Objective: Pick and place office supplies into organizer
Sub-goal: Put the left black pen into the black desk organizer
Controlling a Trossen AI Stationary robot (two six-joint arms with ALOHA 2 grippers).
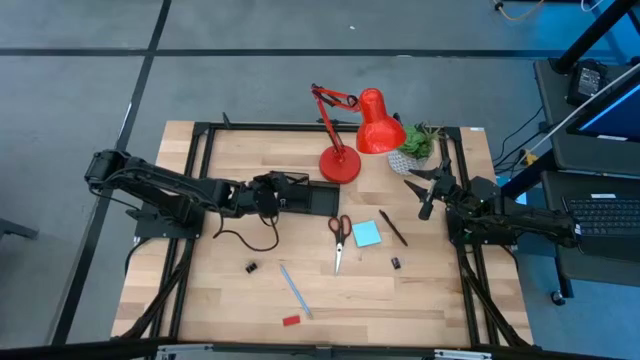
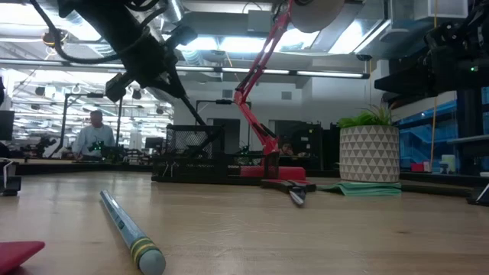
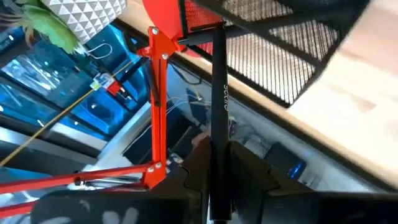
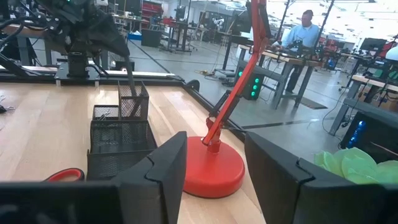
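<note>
My left gripper hangs over the black mesh organizer, shut on a thin black pen. In the right wrist view the pen slants down into the organizer's tall cup. My right gripper waits open near the table's right side, touching nothing. Red-handled scissors, a cyan sticky-note pad, another black pen, two tiny black clips, a light-blue pen and a small red block lie flat on the table. My left gripper pinches the black pen between its two fingers, gripping the shaft near its upper end. The fingers lie across the pen, coming from the table's left and above. The pen hangs slanted below them, its lower end inside the organizer's tall mesh cup.
A red desk lamp stands with its round base just right of the organizer, its arm leaning away from it. A potted plant sits at the far right. A black cable loops on the table near the left arm. People work at desks in the room beyond.
</note>
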